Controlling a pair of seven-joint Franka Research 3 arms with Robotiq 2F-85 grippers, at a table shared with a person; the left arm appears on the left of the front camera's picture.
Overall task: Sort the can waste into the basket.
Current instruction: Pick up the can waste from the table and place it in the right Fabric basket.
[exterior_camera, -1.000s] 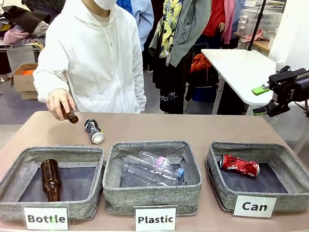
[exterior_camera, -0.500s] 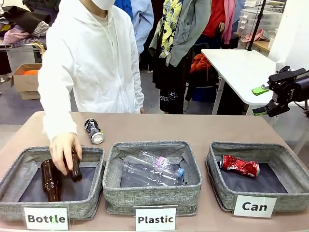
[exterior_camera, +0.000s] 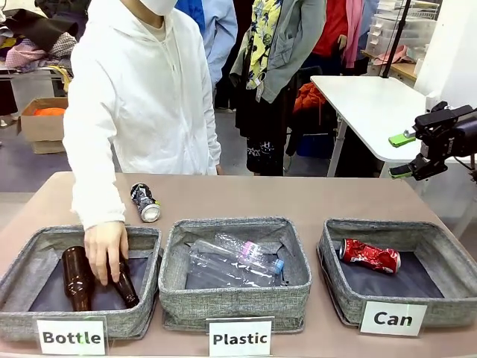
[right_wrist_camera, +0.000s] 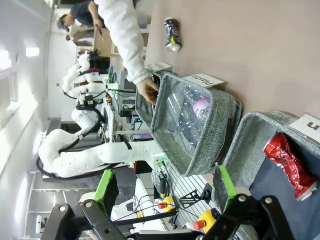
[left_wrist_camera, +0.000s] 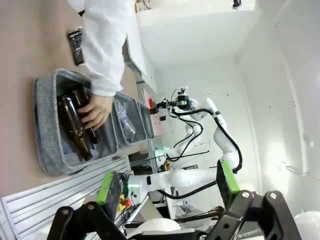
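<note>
A crushed red can [exterior_camera: 370, 256] lies inside the grey basket [exterior_camera: 339, 294] with the "Can" card, at the right. The dark crushed can [exterior_camera: 145, 202] lies on the table behind the "Bottle" basket [exterior_camera: 22, 317]. My right gripper [exterior_camera: 402, 155] hangs open above and behind the Can basket, with nothing between its fingers. The right wrist view has the right gripper [right_wrist_camera: 165, 185] open, the red can [right_wrist_camera: 285, 162] in the basket [right_wrist_camera: 250, 132], and the dark can [right_wrist_camera: 172, 34] far off. My left gripper [left_wrist_camera: 168, 182] stands open and holds nothing, and the dark can [left_wrist_camera: 76, 46] lies far off.
A person's hand [exterior_camera: 104, 250] reaches into the Bottle basket, resting on two brown bottles [exterior_camera: 76, 277]. The middle "Plastic" basket [exterior_camera: 235, 302] holds clear plastic bottles [exterior_camera: 238, 261]. A white table [exterior_camera: 373, 104] stands behind at the right.
The person's hand has carried a brown bottle from above the table down into the Bottle basket and laid it beside the first. The left gripper has moved sideways and turned; the right gripper has not moved.
</note>
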